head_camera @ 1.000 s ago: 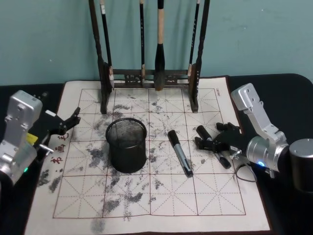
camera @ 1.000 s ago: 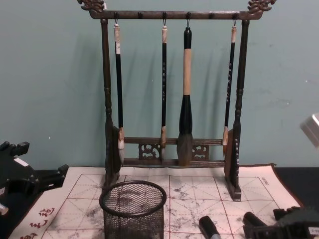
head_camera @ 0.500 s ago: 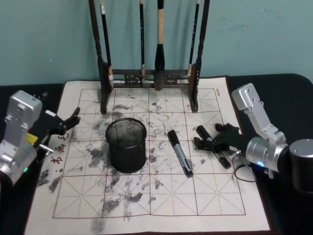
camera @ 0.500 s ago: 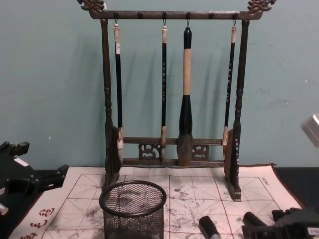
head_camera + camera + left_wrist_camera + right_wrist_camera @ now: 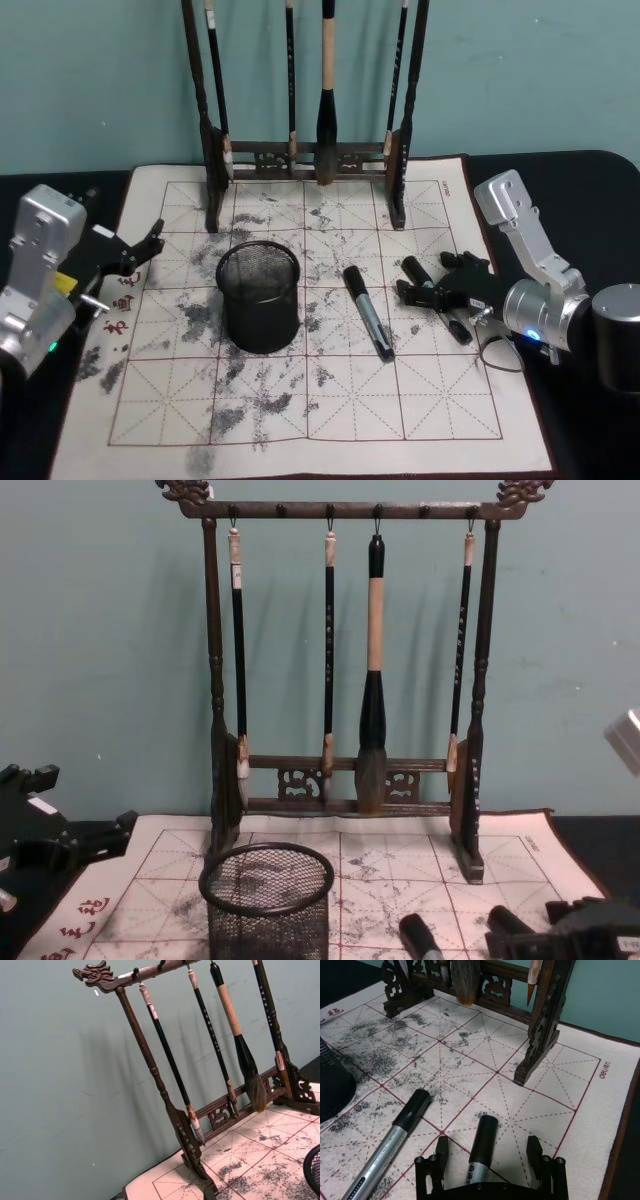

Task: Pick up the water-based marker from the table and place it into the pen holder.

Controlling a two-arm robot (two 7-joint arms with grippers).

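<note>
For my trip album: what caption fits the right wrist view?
Open right gripper straddles one marker on the ink-stained mat; another marker lies beside it.

The right pincer, spread wide, flanks a marker, seemingly untouched.

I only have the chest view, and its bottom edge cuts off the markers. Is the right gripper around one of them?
Observer: Yes. The right wrist view shows the right gripper open, one finger on each side of the right marker, which lies on the mat with a gap on both sides.
Operator: Where does the other marker lie?
Observer: In the head view the second marker lies free on the mat, between the pen holder and the right gripper, touching neither.
Operator: Is the left arm in the way?
Observer: No. The left gripper sits at the mat's left edge, apart from the pen holder.
</note>
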